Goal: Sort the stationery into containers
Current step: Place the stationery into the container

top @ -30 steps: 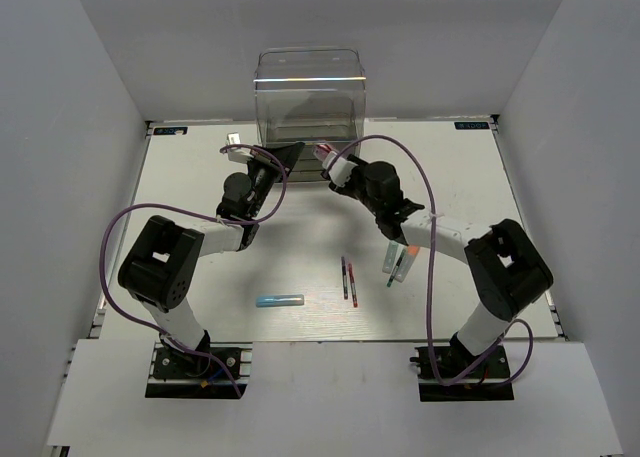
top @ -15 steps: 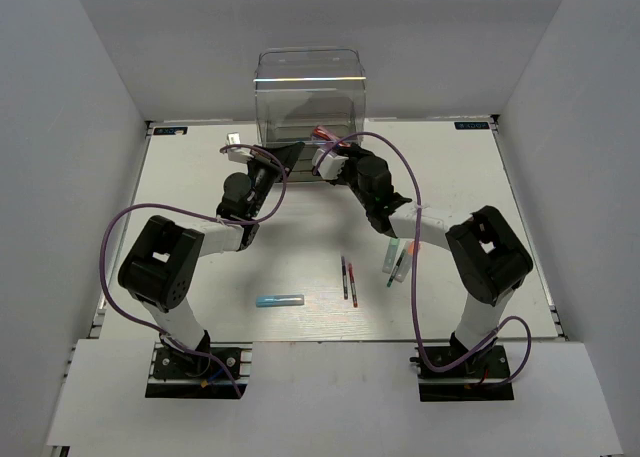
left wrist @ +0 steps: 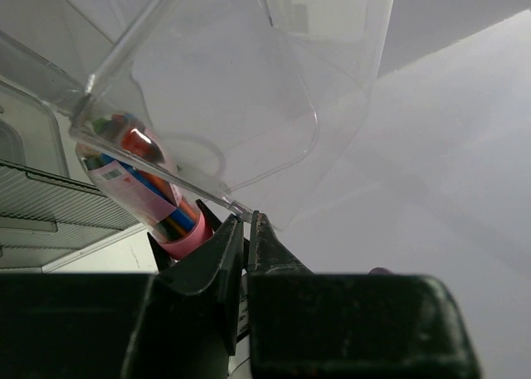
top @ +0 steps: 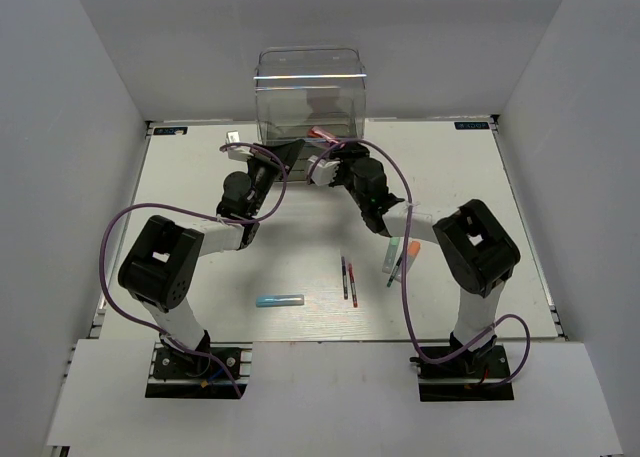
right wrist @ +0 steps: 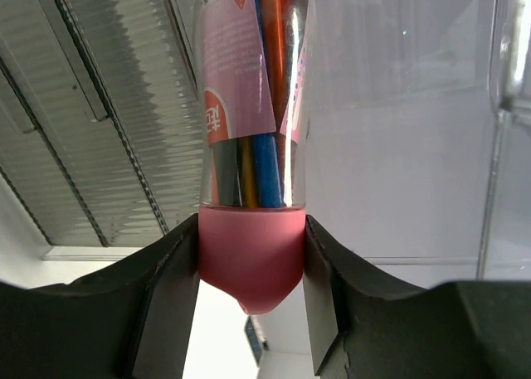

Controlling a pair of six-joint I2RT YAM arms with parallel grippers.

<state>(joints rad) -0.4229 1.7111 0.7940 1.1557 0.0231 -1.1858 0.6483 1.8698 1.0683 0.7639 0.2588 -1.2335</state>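
The clear organiser [top: 310, 92] stands at the table's far edge. My left gripper [top: 289, 153] [left wrist: 246, 220] is shut on the lower edge of the organiser's clear front flap [left wrist: 249, 89], which stands swung outward. My right gripper [top: 327, 159] [right wrist: 250, 255] is shut on the pink cap of the stubby pink cylinder [right wrist: 249, 147] [top: 322, 135], a clear tube of coloured pens. The tube points at the organiser's opening, just beside the flap, and also shows through it in the left wrist view [left wrist: 141, 188]. Ribbed drawer fronts [right wrist: 91, 147] lie to its left.
On the table lie a light blue stick [top: 279, 300], a purple and a red pen [top: 347, 277], a pale green marker [top: 389, 257], an orange-capped marker [top: 409, 251] and a thin green pen [top: 394, 274]. White walls enclose the table.
My right gripper has carried the pink cylinder farther toward the organiser's opening. The left arm has stayed where it was with the flap.
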